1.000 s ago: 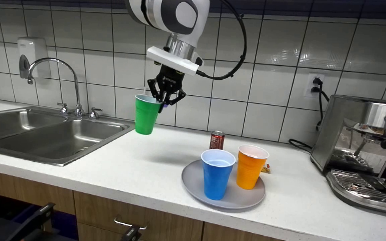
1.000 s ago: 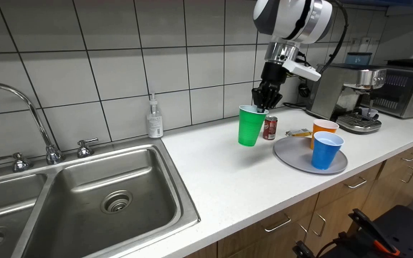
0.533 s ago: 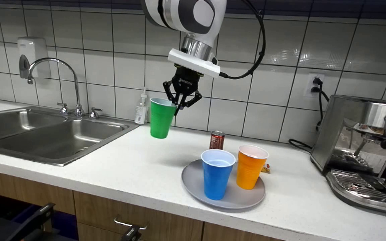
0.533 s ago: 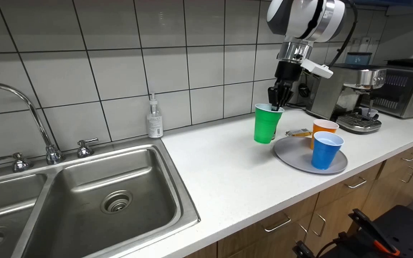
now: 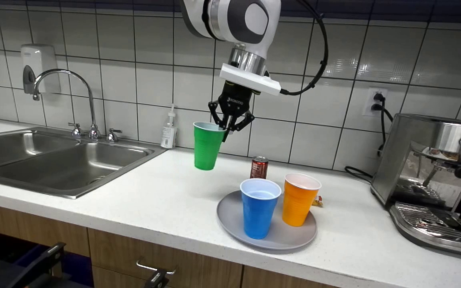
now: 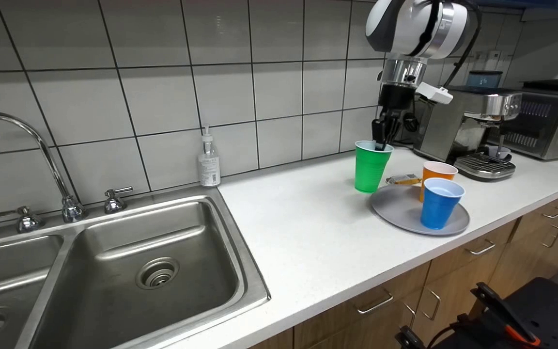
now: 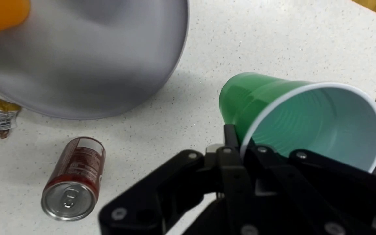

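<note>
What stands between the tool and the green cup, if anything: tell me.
Nothing visible: the tool pinches the green cup directly at its rim. The red can stands off to one side, apart from both.

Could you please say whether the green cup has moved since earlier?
Yes: in both exterior views, the green cup has moved away from the sink, toward the plate.

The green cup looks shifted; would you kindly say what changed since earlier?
The green cup, still pinched at its rim by the gripper, moved away from the sink toward the gray plate; nothing was released. The blue cup, orange cup and plate stayed put.
</note>
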### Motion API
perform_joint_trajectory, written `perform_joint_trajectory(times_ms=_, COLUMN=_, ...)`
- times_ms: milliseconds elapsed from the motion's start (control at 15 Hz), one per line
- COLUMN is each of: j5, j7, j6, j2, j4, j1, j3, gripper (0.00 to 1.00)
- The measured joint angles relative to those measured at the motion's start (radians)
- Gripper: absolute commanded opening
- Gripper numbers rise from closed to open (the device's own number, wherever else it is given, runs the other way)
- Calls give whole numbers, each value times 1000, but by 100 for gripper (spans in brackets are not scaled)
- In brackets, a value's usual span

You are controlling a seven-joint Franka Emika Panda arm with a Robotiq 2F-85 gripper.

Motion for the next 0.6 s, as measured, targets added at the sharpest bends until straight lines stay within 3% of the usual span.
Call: perform_joint_trajectory(times_ms=600, j5=-27, j7=-94, j6=0, j2=125, j4=132, j1=-63, j3=-11, gripper=1)
